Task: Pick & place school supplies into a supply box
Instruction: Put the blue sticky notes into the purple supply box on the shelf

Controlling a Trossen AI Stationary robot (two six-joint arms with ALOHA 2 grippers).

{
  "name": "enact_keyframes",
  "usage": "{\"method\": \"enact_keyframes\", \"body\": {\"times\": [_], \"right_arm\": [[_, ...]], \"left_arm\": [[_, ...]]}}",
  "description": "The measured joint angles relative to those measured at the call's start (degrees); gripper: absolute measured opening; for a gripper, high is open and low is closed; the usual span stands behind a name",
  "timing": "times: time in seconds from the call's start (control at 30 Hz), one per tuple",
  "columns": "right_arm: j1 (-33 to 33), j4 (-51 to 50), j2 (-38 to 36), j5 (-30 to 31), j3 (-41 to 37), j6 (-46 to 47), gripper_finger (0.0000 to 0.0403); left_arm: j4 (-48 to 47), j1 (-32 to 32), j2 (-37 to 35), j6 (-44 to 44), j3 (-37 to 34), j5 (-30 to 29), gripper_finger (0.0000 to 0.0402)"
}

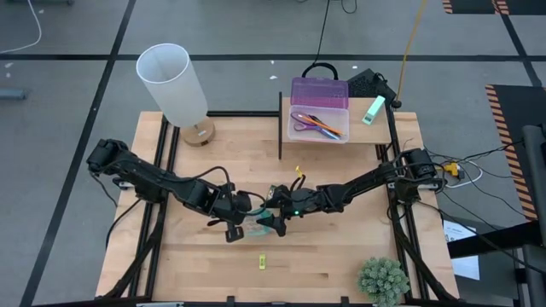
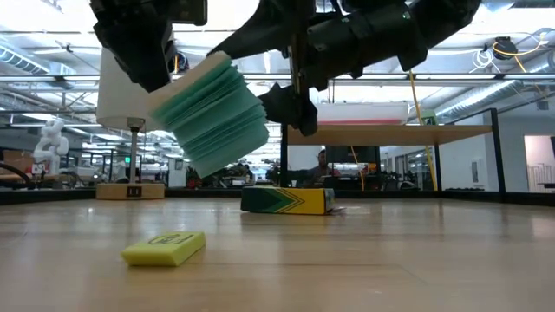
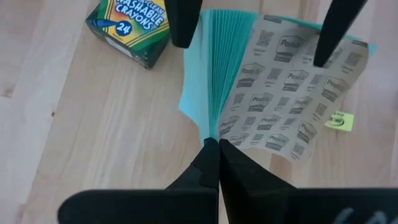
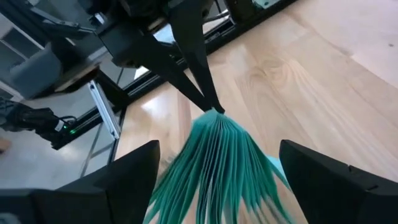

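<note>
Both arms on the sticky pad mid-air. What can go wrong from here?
1. The left gripper pinches only a corner of the fanned sticky pad; sheets may peel off, or the pad may slip out.
2. The right gripper straddles it with jaws open; closing now could crumple the fan.

The supply box (image 1: 319,109) sits at the far edge of the desk (image 1: 341,247), right of centre, with pens (image 1: 317,124) inside. The lamp shade (image 1: 173,83) stands far left. The potted plant (image 1: 382,280) occupies the near right corner. The eraser (image 1: 263,262) lies near centre. The crayon box (image 2: 287,200) lies behind the eraser.
</note>
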Motion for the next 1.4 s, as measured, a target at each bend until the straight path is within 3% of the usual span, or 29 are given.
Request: {"method": "enact_keyframes", "body": {"times": [0.63,1.4], "right_arm": [[0.0,-2.4,0.0,0.0,0.0,0.7,0.0242],[0.0,-2.8,0.0,-3.0,0.0,1.5,0.0079]], "left_arm": [[2.5,0.0,0.0,-3.1,0.0,-1.7,0.0000],[2.6,0.0,0.0,-6.4,0.0,-3.3,0.0000]]}}
